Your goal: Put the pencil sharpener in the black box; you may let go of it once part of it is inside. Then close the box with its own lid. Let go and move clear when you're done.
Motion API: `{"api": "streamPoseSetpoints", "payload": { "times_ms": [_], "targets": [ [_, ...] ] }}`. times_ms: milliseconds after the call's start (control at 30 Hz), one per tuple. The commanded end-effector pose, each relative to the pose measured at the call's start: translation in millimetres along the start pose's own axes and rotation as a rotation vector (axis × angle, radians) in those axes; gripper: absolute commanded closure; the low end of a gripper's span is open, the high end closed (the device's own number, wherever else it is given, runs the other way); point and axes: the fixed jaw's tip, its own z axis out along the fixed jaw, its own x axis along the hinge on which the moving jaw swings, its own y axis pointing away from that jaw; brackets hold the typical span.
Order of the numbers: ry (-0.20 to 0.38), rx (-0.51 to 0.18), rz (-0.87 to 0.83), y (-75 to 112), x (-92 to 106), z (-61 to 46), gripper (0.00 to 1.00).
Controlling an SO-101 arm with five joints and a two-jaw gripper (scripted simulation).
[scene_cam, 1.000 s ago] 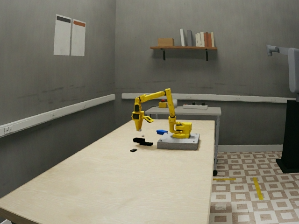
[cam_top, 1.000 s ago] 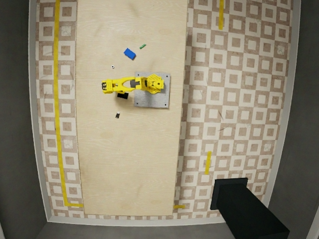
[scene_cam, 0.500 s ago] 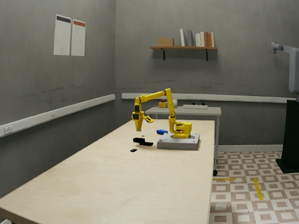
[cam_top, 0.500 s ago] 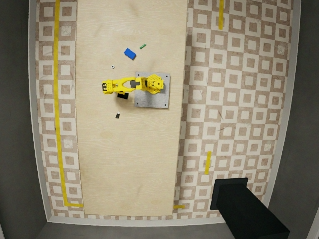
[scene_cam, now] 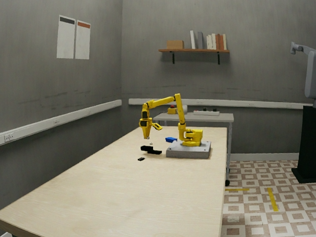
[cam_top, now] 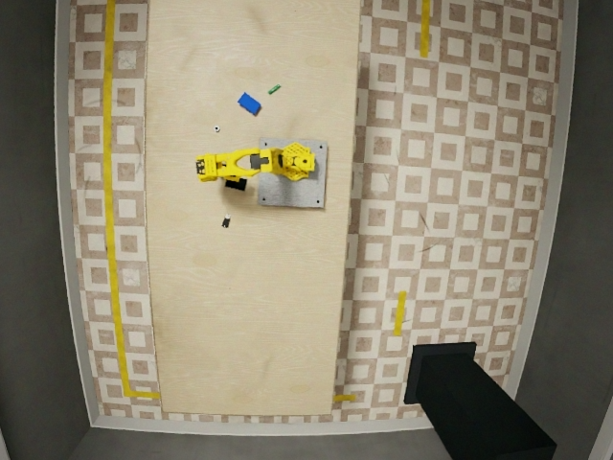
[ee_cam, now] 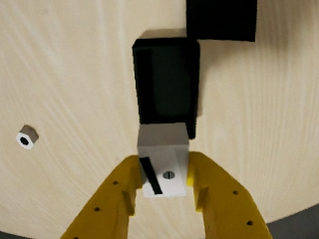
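Observation:
My gripper (ee_cam: 165,174) is shut on the pencil sharpener (ee_cam: 162,158), a small silver block with a dark slot. I hold it above the table, just over the near end of the open black box (ee_cam: 166,88). In the side view the gripper (scene_cam: 145,136) points down above the box (scene_cam: 144,147), with the lid (scene_cam: 154,151) to its right. From overhead the arm (cam_top: 232,165) covers most of the box.
A small white ring (ee_cam: 27,137) lies left of the box and also shows overhead (cam_top: 216,128). A blue block (cam_top: 249,103) and a green piece (cam_top: 274,89) lie farther off. A small black and white piece (cam_top: 226,220) lies on the other side. The arm's grey base plate (cam_top: 293,172) is close by.

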Motion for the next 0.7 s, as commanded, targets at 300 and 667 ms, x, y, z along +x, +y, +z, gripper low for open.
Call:
{"api": "streamPoseSetpoints", "payload": {
  "times_ms": [300, 667],
  "targets": [
    [0.008, 0.004, -0.004, -3.3, -1.4, -1.0, 0.94],
    [0.008, 0.004, -0.004, -4.3, -1.5, -1.0, 0.94]
  ]
}}
